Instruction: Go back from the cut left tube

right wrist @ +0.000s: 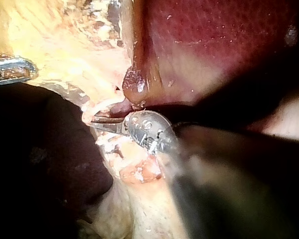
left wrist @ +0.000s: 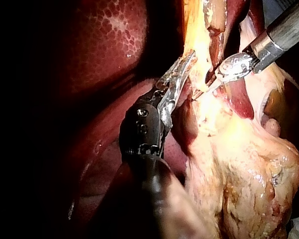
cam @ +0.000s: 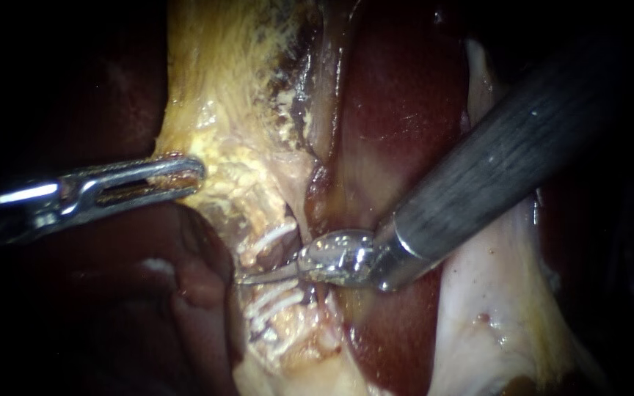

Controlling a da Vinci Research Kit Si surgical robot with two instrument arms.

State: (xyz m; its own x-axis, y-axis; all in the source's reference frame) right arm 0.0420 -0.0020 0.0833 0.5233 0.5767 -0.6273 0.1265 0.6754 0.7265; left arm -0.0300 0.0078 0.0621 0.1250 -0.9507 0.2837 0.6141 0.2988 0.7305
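Observation:
My right instrument (cam: 258, 278) comes in from the upper right and ends in thin pointed blades that lie together. The blades reach into the gap between the upper white clips (cam: 269, 238) and the lower white clips (cam: 277, 301) on the left tube (cam: 282, 258), which runs through yellowish tissue. Whether the tube is parted under the blades is hidden. My left instrument (cam: 185, 176) is shut on the edge of the yellow fatty tissue (cam: 221, 147) above the clips and holds it to the left. In the right wrist view the blades (right wrist: 102, 120) lie by the clips.
Dark red liver (cam: 398, 110) lies behind the tube and under the right shaft. Pale membrane (cam: 478, 308) spreads at the lower right. A dark red lobe (cam: 185, 279) sits just left of the clips, below the left instrument's jaws.

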